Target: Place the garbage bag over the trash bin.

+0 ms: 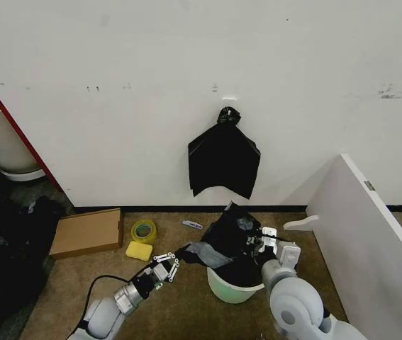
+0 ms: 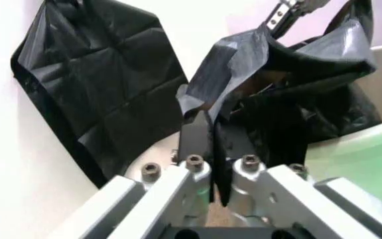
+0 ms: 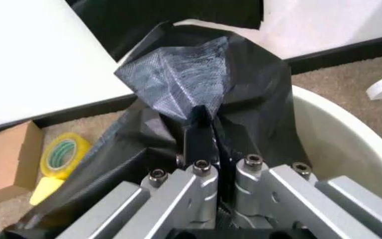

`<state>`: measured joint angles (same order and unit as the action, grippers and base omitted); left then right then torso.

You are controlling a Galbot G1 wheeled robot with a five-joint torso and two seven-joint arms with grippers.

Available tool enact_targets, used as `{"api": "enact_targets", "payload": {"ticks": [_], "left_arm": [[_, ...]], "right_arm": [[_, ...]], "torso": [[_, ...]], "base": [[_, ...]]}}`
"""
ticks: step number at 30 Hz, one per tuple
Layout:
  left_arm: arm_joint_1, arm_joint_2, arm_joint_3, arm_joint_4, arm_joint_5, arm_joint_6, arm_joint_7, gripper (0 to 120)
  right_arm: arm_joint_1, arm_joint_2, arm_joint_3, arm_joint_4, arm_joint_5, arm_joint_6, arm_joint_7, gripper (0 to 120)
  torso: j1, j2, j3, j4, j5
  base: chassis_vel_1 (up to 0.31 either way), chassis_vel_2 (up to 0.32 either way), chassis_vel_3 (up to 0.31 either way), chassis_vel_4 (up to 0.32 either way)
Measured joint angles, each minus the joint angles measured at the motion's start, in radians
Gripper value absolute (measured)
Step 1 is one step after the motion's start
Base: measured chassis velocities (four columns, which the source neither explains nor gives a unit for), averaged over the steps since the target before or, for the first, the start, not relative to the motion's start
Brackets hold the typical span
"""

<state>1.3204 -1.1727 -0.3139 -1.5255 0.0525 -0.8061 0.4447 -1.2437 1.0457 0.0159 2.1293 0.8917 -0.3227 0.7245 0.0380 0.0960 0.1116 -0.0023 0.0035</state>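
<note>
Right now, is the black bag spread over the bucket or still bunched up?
Bunched up. The garbage bag sits crumpled on the trash bin, pinched by the left gripper and right gripper.

The glossy black bag [image 1: 222, 244] lies crumpled over the mouth of the upright cream-white bin [image 1: 232, 292], 1 flap trailing left.

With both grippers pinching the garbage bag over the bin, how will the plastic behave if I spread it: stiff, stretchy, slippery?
Probably floppy: the garbage bag sags in crumpled folds between the left gripper and right gripper. Its glossy film looks thin, so it may slip from the fingers or tear. The trash bin looks light and might shift if tugged.
</note>
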Motion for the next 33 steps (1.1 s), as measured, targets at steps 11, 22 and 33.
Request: {"api": "enact_targets", "payload": {"ticks": [11,22,33], "left_arm": [[-0.011,0.119,-0.039,0.011,-0.137,-0.018,0.261,41],[-0.17,0.239,-0.12,0.082,-0.593,0.084,0.808,82],[-0.226,0.237,0.068,-0.037,-0.609,0.374,0.215,100]], "right_arm": [[-0.009,0.02,0.002,0.003,0.001,0.049,-0.029,0],[-0.025,0.034,-0.014,0.018,-0.004,0.054,-0.03,0],[-0.028,0.034,-0.041,0.005,-0.074,0.071,-0.065,0]], "torso": [[0.0,0.0,0.0,0.0,-0.0001],[0.0,0.0,0.0,0.0001,-0.0002],[0.0,0.0,0.0,0.0003,0.0002]], "base": [[0.0,0.0,0.0,0.0],[0.0,0.0,0.0,0.0],[0.0,0.0,0.0,0.0]]}}
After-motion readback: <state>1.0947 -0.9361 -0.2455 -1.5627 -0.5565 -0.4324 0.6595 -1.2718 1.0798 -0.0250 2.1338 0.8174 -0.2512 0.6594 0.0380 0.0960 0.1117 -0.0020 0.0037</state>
